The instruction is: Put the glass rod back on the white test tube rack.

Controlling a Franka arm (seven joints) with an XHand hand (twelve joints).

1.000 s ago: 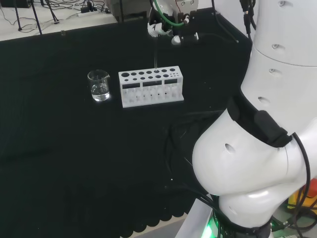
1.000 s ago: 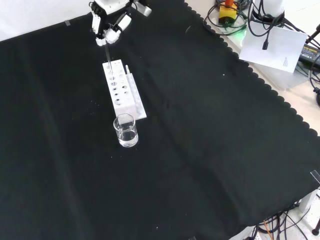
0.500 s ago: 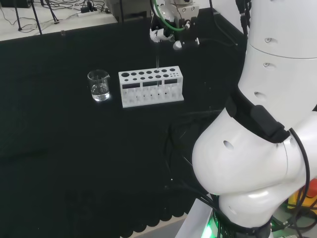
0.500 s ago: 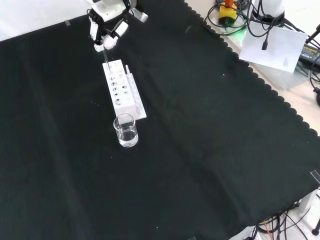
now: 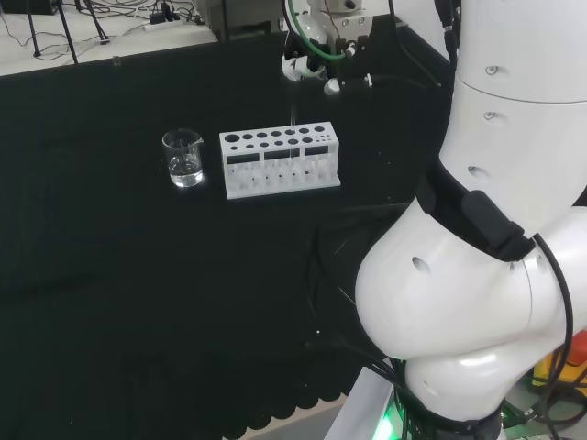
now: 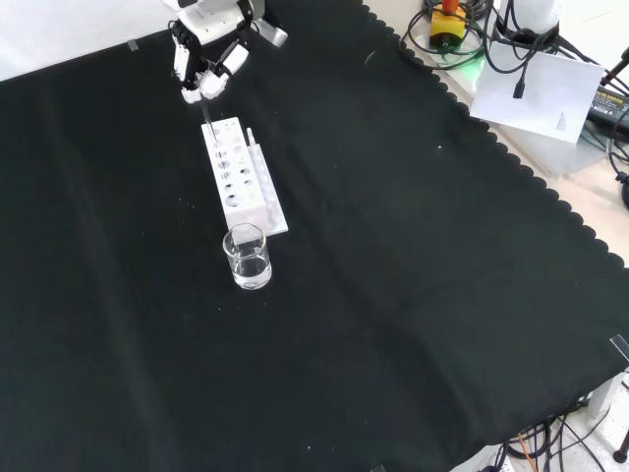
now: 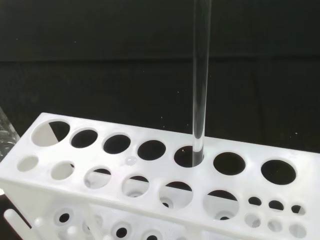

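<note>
Nearest you in the wrist view, the clear glass rod (image 7: 201, 75) hangs upright with its tip down through a hole in the back row of the white plastic test tube rack (image 7: 150, 200). The black and white hand (image 6: 204, 61) pinches the rod's top with curled fingers, above the rack's far end in the front view. The clear glass beaker (image 5: 184, 158) of water stands left of the rack in the head view, out of the way.
</note>
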